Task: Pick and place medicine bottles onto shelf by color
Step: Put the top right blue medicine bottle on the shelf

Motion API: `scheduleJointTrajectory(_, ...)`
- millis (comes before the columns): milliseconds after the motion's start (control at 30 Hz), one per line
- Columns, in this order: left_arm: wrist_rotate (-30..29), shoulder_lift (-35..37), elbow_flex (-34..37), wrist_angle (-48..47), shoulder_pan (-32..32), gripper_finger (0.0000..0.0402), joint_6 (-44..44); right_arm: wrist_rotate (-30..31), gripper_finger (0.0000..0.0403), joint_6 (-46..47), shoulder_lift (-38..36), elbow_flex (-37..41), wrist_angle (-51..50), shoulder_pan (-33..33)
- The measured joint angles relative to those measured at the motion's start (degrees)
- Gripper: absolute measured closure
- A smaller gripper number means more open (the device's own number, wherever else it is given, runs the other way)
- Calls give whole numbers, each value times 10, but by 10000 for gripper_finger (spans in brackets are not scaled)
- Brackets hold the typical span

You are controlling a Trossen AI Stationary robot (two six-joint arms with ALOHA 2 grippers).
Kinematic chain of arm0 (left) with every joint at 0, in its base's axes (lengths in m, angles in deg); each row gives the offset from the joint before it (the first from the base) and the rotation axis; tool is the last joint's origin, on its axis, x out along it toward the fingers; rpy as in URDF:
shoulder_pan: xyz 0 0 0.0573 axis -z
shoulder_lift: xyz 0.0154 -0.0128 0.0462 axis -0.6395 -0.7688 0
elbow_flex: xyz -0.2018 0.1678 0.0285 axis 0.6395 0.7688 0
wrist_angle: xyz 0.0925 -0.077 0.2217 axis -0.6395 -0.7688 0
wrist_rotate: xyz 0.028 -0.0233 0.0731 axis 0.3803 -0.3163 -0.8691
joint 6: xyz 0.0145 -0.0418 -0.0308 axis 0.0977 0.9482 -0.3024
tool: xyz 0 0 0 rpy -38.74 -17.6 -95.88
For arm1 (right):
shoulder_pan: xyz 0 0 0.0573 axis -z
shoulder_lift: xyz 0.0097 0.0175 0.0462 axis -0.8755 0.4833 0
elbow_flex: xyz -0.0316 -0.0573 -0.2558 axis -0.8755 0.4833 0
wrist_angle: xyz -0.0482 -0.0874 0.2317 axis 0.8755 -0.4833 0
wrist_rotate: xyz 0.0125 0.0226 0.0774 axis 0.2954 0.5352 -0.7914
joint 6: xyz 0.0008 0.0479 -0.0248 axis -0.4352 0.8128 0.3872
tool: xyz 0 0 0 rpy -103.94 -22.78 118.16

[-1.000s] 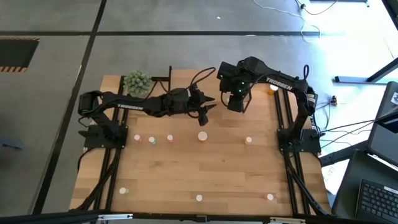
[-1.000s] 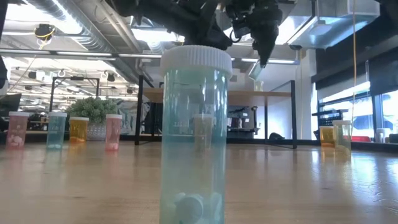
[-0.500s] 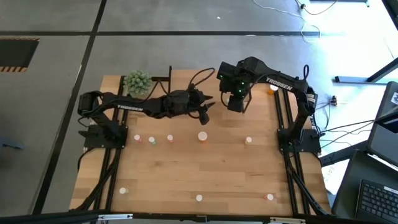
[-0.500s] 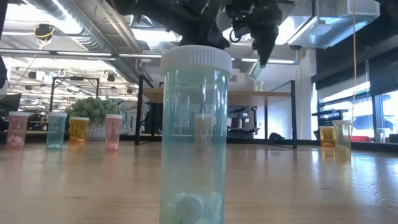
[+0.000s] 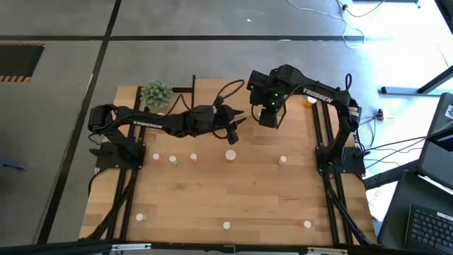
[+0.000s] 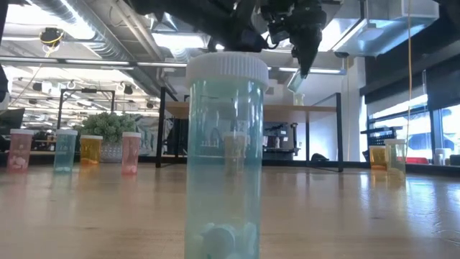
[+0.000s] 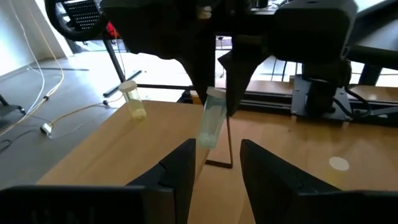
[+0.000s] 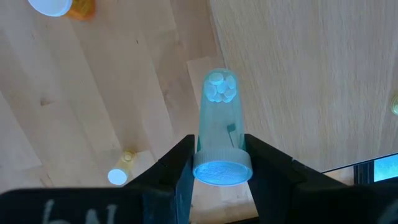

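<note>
At twelve o'clock on the desk, the right fingers grip a blue bottle by its cap; lower it upright onto the shelf. The left fingers stand apart, empty.

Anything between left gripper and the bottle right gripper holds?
Left wrist view: only bare wood and a thin black bar between open left gripper and bottle in right gripper.

bottle: pale teal, white pills | table: light wood | plant: green

2 black jointed arms, white "TROSSEN" lettering on each, loose black cables along them.
</note>
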Motion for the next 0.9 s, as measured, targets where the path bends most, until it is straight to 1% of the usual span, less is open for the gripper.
scheduleJointTrajectory(200, -12, 0, 0, -8, -1, 280, 16, 0, 272, 0, 0, 0, 0, 0)
scheduleJointTrajectory(433, -14, 0, 0, -8, -1, 282, 9, 0, 272, 0, 0, 0, 0, 0)
scheduleJointTrajectory(633, -15, 0, 0, -7, -1, 312, 9, 0, 272, 1, 0, 0, 0, 0)
scheduleJointTrajectory(700, -27, 0, 0, -7, 0, 317, 9, 0, 272, 1, 0, 0, 0, 0)
scheduleJointTrajectory(800, -34, 0, 0, -7, -1, 316, 2, 0, 272, 1, 0, 0, 0, 0)
scheduleJointTrajectory(900, -34, 0, 0, -5, -1, 306, 0, 0, 272, 1, 0, 0, 0, 0)
